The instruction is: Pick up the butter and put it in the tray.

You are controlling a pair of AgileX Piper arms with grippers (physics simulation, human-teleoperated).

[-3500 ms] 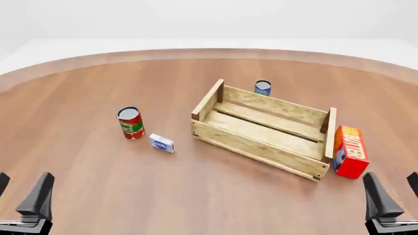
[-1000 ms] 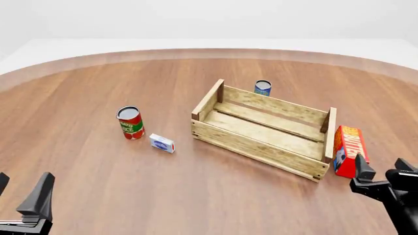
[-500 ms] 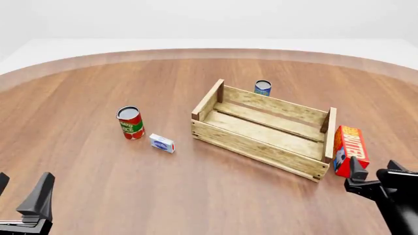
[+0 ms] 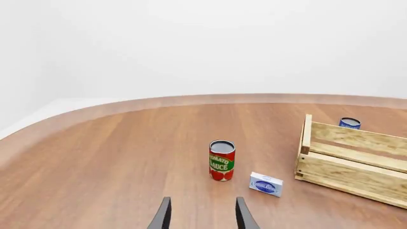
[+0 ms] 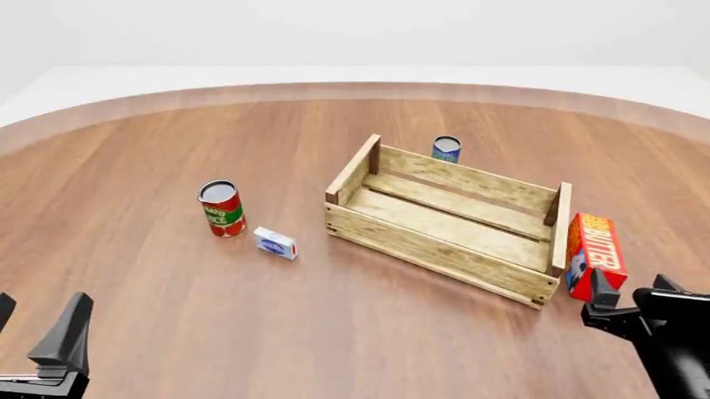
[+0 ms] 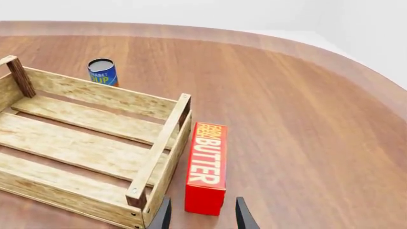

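Red and orange butter carton with white lettering lies flat on the table, just beside the right end of the tray, a light-wood slatted crate with low sides, angled, holding nothing.

Round brown wooden table against plain white, evenly lit surroundings.

I see the butter lying on the tabletop just right of the tray, at its right end. My right pincer hovers spread at the carton's near end. My left pincer sits near left. A red-and-green can and small white box stand left of the tray.
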